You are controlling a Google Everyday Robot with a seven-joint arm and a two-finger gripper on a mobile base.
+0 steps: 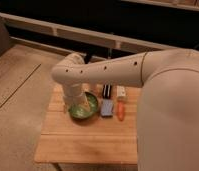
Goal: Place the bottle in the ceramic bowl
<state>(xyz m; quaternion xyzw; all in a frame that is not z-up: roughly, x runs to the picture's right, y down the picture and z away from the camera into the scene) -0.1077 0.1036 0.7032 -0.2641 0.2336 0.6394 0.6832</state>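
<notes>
The ceramic bowl [82, 112] is round and dark green with a lighter green inside, and sits on the left middle of the wooden table [88, 142]. My arm reaches in from the right, and its wrist hangs right over the bowl. The gripper [81, 101] points down into the bowl and is mostly hidden by the wrist. A slim cream piece [88, 104], which is the gripper's own finger, shows over the bowl. I cannot tell whether the gripper holds the bottle.
Right of the bowl lie a blue block [107, 108] and an orange carrot-like piece [121, 111]. Behind them stand a dark item [107, 91] and a small white item [121, 92]. A dark counter runs along the back, with floor to the left.
</notes>
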